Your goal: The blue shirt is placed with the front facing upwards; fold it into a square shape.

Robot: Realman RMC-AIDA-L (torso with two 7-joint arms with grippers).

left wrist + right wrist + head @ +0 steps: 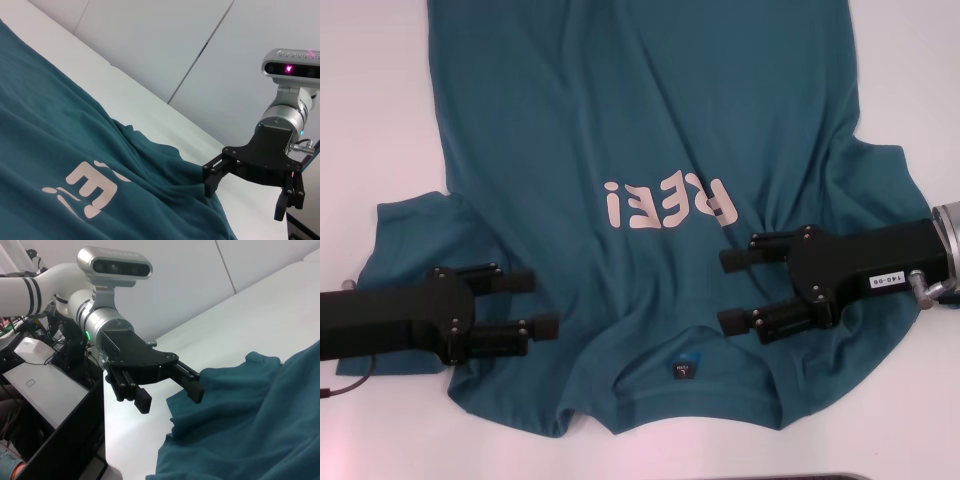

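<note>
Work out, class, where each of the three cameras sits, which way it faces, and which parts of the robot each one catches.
Head view: from the robot's head, looking down on the blue shirt spread on the white table; left gripper and right gripper both show, open, over the shirt's shoulders.
Left wrist view: from the left arm, looking across the shirt's pale lettering to the right gripper.
Right wrist view: from the right arm, looking across a sleeve to the left gripper.
All three share the shirt.

Head view looks down; each low wrist view faces the opposite gripper.
</note>
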